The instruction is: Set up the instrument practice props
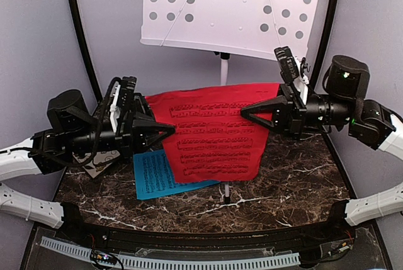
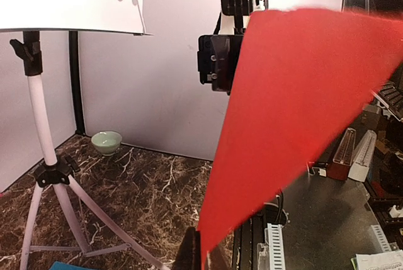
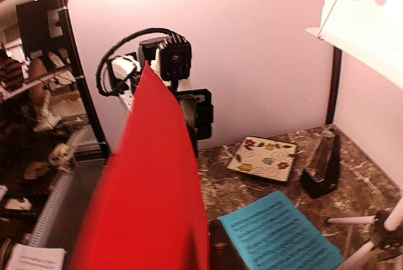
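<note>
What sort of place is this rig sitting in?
Probably a lab test cell, not a real music room: a marble-look table boxed in by plain walls, with cluttered shelving beyond. The music stand and red sheet read as staged props.

Setting: robotics lab, enclosed test cell.
Marble-pattern bench (image 1: 302,175) boxed in by plain pale backdrop panels (image 1: 38,43) on a black curved frame (image 1: 79,24). Slotted cable duct (image 1: 189,261) along the near edge. Right wrist view shows cluttered black shelving (image 3: 44,75) standing outside the cell.
</note>
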You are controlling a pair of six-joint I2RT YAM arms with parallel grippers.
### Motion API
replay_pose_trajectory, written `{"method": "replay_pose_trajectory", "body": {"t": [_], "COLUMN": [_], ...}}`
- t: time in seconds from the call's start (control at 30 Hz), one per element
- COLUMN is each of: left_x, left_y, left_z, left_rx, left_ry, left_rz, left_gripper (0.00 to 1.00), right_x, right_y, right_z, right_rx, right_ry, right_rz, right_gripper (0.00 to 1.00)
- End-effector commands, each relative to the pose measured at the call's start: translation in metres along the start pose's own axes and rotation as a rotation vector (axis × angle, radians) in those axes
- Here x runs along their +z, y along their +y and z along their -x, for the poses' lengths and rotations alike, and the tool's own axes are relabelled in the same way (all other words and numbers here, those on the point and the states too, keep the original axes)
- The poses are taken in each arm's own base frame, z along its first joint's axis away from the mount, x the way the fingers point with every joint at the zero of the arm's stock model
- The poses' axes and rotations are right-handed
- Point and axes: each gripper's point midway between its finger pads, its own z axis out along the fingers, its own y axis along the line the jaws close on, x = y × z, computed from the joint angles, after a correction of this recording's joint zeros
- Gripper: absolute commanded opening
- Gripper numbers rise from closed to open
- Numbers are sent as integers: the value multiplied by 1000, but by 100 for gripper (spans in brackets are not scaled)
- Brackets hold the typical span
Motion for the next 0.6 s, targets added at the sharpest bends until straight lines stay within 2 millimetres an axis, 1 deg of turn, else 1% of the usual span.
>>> {"method": "replay_pose_trajectory", "body": {"t": [0.0, 0.03, 0.13, 0.23, 0.37, 0.43, 0.5, 0.57], "left_x": [-5, -5, -7, -3, 4, 6, 7, 7], "left_y": [7, 8, 8, 0, -11, -15, -14, -10], "left_z": [16, 17, 21, 21, 17, 15, 17, 21], "left_rx": [-35, -41, -49, -60, -75, -78, -82, -79], "left_ry": [-93, -101, -111, -90, -50, -33, -26, -26], "left_rz": [42, 53, 53, 0, -72, -101, -94, -65], "left_gripper": [0, 0, 0, 0, 0, 0, 0, 0], "right_x": [-7, -5, -3, 1, 4, 4, 2, -1], "right_y": [-22, -25, -29, -29, -30, -30, -29, -29], "right_z": [9, 0, -11, -15, -13, -10, -5, 0], "right_rx": [12, 25, 41, 45, 39, 34, 28, 28], "right_ry": [-58, -39, -22, -17, -10, -11, -19, -32], "right_rz": [-136, -145, -155, -141, -137, -138, -141, -153], "right_gripper": [31, 37, 44, 45, 41, 36, 24, 8]}}
